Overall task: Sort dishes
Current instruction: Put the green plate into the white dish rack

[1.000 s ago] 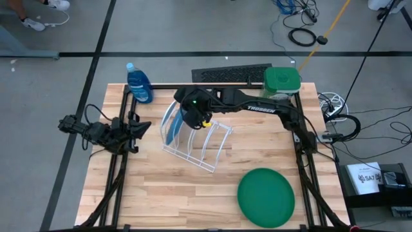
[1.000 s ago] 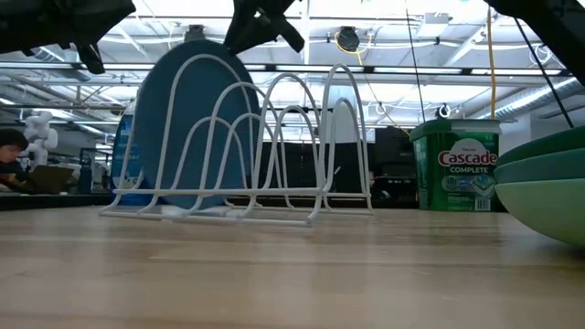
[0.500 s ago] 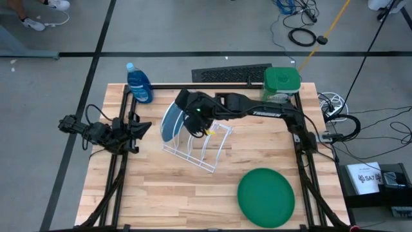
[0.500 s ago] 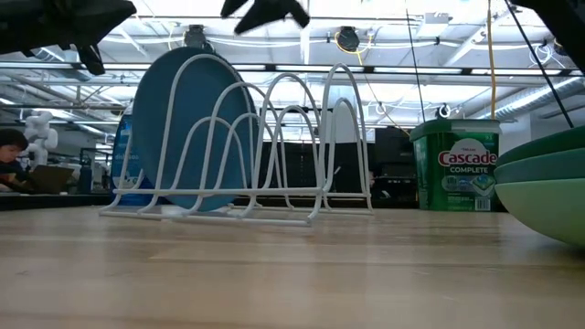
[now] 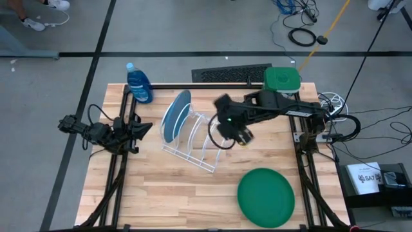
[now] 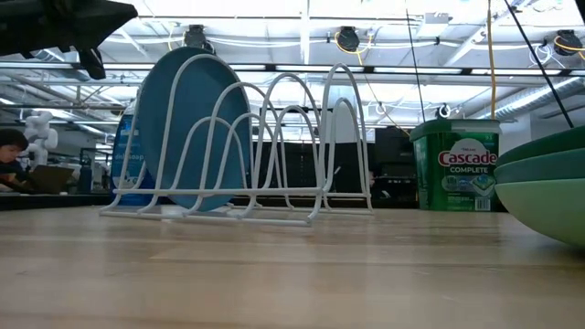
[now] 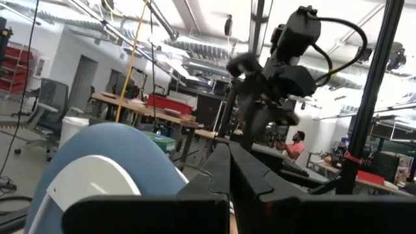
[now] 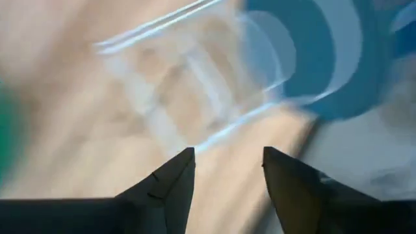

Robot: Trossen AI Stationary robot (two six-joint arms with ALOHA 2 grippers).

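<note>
Rack: white wire rack (image 5: 196, 143) mid-table, holding one blue plate (image 5: 174, 115) on edge in its end slot nearest the left arm; other slots unfilled.
Stack: dark green plate (image 5: 266, 196) on top, near the table's (image 5: 167, 193) front-right edge; low view shows three stacked.
Right gripper (image 5: 237, 133): fingers apart, holding nothing, above the rack's right end.
Left gripper (image 5: 140, 129): at the left edge; fingers shut.
Back edge: blue bottle (image 5: 138, 82), green tub (image 5: 281, 82).

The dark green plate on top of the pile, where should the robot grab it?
Probably at its rim. The dark green plate lies flat on top of a stack near the table's front right, so only its thin edge offers a pinch. The edge nearest the right gripper, whose fingers are open, looks easiest: come down from above, one finger over the rim and one under its overhang.
</note>
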